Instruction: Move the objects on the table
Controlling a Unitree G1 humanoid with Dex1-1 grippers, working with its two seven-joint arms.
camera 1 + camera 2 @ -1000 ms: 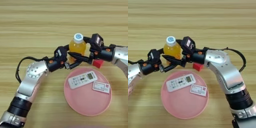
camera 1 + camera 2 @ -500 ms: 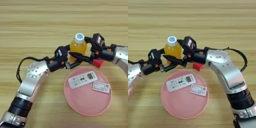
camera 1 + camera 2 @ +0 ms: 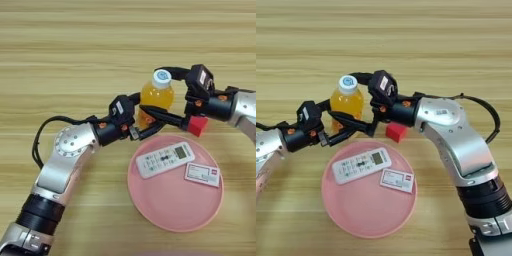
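Left eye view: one bottle [image 3: 156,98] is held up above the counter [image 3: 75,60], far of the plate [image 3: 170,212]. Left hand [image 3: 157,120] is clamped around it; right hand has fingers spread, letting go. Probably light, stiff and slick; best gripped mid-body.

Right eye view: one cube [image 3: 396,132] sits just right of the bottle. One remote [image 3: 361,164] and one card [image 3: 397,180] lie on the plate.

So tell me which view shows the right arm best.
The right eye view: the whole right arm runs from the bottom edge up to the right gripper at the orange-drink bottle. The left eye view shows only its forearm and gripper, cut off at the right edge.
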